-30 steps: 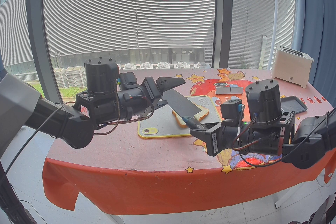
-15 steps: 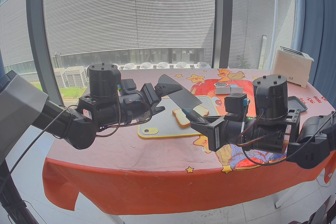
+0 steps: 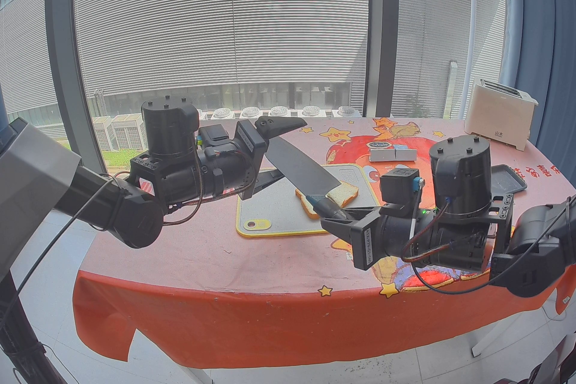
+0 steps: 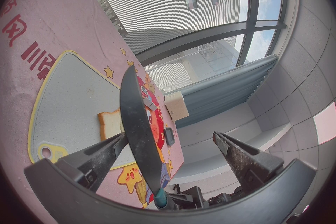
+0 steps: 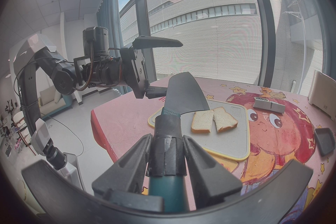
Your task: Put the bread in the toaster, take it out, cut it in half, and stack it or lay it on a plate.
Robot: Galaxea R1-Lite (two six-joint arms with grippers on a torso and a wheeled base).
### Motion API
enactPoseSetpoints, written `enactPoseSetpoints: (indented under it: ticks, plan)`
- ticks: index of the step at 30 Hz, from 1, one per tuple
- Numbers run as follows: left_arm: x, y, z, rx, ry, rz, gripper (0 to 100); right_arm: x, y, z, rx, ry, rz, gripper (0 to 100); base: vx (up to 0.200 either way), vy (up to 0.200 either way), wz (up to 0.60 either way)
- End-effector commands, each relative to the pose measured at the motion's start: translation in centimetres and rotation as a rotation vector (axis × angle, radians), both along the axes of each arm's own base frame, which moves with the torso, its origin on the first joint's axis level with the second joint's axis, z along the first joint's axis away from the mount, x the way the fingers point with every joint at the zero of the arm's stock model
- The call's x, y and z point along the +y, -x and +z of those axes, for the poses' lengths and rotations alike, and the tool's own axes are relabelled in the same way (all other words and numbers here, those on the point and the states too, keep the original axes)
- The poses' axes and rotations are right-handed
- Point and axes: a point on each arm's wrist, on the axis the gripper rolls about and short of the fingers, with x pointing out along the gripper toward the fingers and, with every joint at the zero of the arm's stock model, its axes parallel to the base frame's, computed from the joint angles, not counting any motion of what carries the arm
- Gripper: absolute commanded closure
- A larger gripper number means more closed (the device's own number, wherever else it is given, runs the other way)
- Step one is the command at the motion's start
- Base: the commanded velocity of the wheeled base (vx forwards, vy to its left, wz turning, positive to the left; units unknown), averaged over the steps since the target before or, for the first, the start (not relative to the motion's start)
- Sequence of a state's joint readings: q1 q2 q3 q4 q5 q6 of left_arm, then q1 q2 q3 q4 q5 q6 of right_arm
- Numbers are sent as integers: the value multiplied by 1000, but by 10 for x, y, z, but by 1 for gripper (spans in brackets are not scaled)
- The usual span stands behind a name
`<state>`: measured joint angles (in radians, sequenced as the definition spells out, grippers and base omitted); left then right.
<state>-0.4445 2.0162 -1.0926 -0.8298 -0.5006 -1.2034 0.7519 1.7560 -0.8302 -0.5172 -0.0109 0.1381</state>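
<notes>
Two bread halves (image 5: 202, 120) (image 5: 225, 118) lie side by side on the grey, yellow-edged cutting board (image 3: 270, 211); the head view shows the bread (image 3: 343, 194) partly behind the knife. My right gripper (image 3: 336, 217) is shut on the knife's dark handle (image 5: 167, 151). The black blade (image 3: 300, 166) slants up and to the left above the board. My left gripper (image 3: 291, 147) hovers open over the board's left part. The blade's tip (image 4: 131, 95) sits between its fingers, close to the lower finger (image 4: 105, 153). Whether they touch is unclear.
A white toaster (image 3: 500, 112) stands at the table's back right corner. A black tray (image 3: 504, 178) lies in front of it, behind my right arm. A small grey block (image 3: 393, 153) sits behind the board. The orange cloth's front edge is close below both arms.
The knife is still above the bread and still slants up to the left. My left gripper rose and drew back a little, its fingers still wide open. The right arm shifted slightly.
</notes>
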Motion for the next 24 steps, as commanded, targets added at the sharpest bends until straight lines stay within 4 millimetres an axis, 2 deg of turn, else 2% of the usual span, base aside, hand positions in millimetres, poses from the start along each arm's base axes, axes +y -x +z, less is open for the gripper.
enactPoseSetpoints:
  ticks: [1, 5, 6, 24]
  plan:
    - [1, -1, -3, 9, 4, 4, 0, 0, 0, -1, 2, 2, 1, 100, 0, 0, 0]
    - [1, 0, -5, 16, 1, 2, 0, 0, 0, 0, 0, 0, 1, 100, 0, 0, 0]
    - [0, 0, -5, 16, 0, 2, 100, 0, 0, 0, 0, 0, 1, 100, 0, 0, 0]
    - [0, 0, -5, 18, 1, 1, 100, 2, 0, -1, 1, 5, -1, 100, 0, 0, 0]
